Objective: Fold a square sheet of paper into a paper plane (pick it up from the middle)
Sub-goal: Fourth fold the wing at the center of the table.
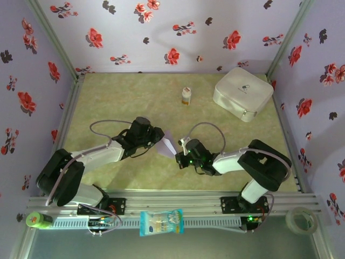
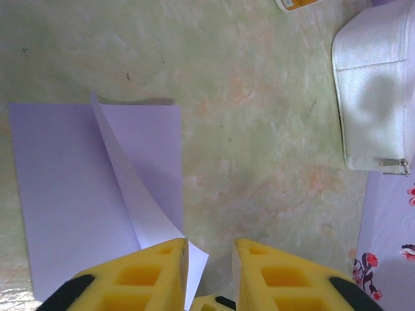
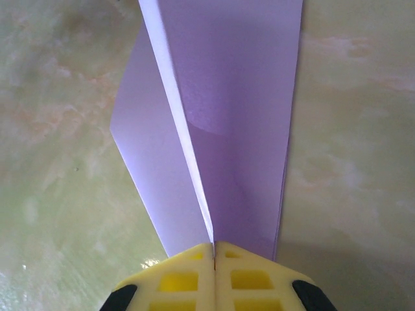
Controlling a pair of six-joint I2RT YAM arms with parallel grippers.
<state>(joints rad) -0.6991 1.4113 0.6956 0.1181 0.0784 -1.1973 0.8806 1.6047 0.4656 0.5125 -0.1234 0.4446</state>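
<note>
The pale lavender sheet of paper [image 1: 168, 144] lies mid-table between both grippers, folded into layers with one flap standing up. In the left wrist view the sheet [image 2: 65, 181] is flat on the mat. Its raised flap runs below the left finger [image 2: 155, 272] toward the right gripper. My left gripper [image 2: 211, 243] [image 1: 158, 138] is open, with a clear gap between its yellow fingers. My right gripper [image 3: 214, 245] [image 1: 182, 155] is shut on the near end of the paper's upright crease [image 3: 240, 129]. I cannot tell whether the folds form a paper plane.
A white rounded case [image 1: 242, 93] [image 2: 376, 97] sits at the back right, and a small white bottle [image 1: 186, 96] stands at the back centre. A snack packet [image 1: 161, 222], a green object [image 1: 39, 219] and a tape roll [image 1: 301, 220] lie along the front rail. Floral walls enclose three sides.
</note>
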